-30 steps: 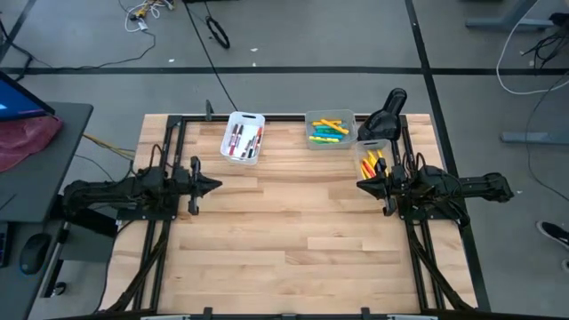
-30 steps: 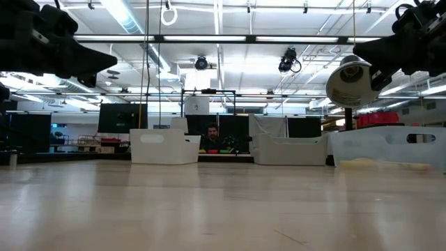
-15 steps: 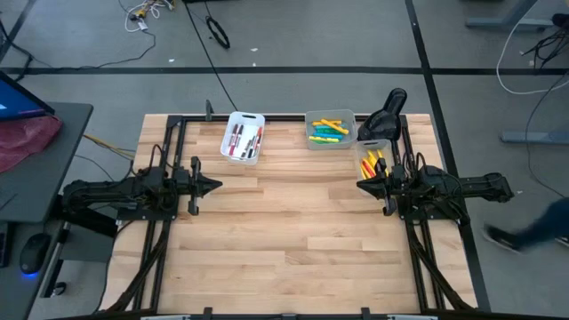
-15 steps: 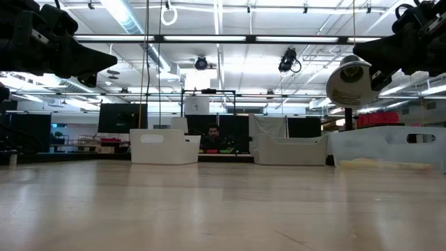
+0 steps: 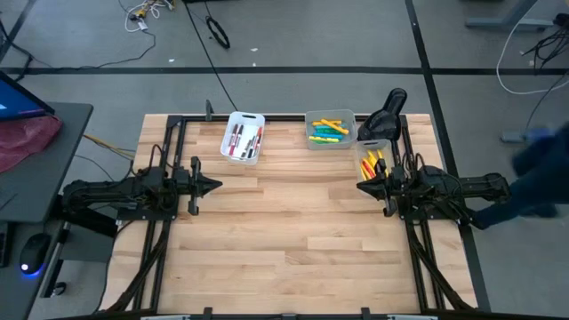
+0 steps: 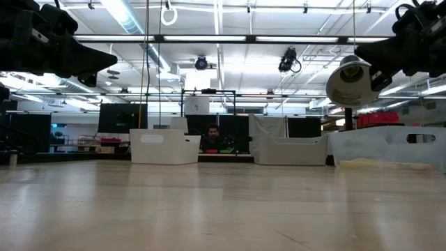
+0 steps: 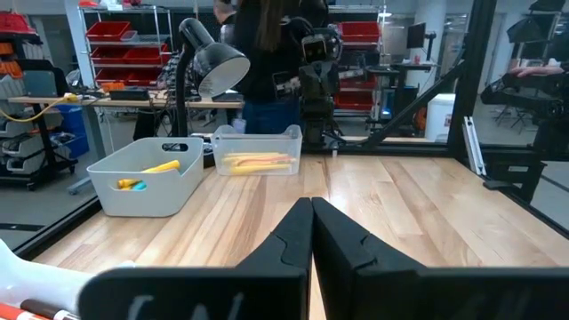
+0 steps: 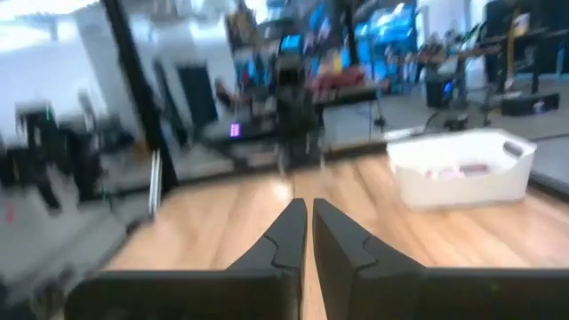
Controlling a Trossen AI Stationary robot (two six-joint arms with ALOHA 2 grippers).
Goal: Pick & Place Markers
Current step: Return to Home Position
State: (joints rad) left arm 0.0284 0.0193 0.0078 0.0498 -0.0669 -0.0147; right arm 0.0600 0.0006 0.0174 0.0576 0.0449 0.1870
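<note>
the left jaws are closed tight and hold nothing. the right jaws are closed too. the markers [image 5: 327, 131] lie in bins on the desk [image 5: 293, 222]: a white bin [image 5: 246, 116] near the left jaws, a gray bin [image 5: 310, 124] nearer the right jaws, and a clear bin [image 5: 372, 143] just beside the right jaws.

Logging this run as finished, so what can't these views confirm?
- Markers: too small to count in the white bin or gray bin, high view.
- Clear bin: partly under the lamp, high view.
- Low view: bin walls hide most markers.
- Right wrist view: blurred.
</note>
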